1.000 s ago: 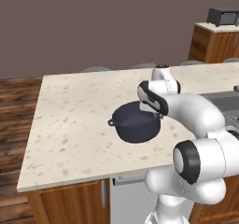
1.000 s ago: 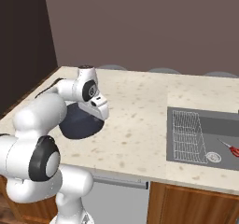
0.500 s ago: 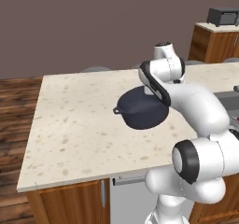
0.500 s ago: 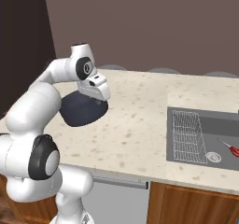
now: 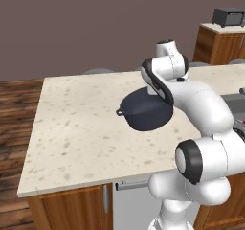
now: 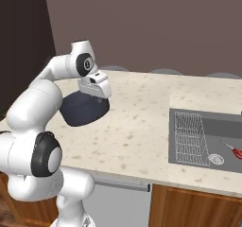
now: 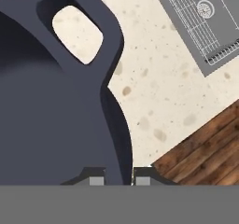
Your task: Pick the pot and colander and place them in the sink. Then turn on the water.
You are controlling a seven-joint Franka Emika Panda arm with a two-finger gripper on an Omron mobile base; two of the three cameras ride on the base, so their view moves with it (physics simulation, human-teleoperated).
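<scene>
Gripping the pot (image 5: pixel 146 111) by its thin rim, the end effector (image 7: pixel 119 180) is clamped shut, centre frame above the table (image 5: pixel 76 128). It looks rigid and heavy, hanging tilted; a rim grip beside the loop handle (image 7: pixel 77 34) seems best.

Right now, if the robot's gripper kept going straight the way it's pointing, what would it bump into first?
The gripper is shut on the pot rim. Straight ahead, past the pot's handle, lies the counter; probably that first, though depth is unclear.
</scene>
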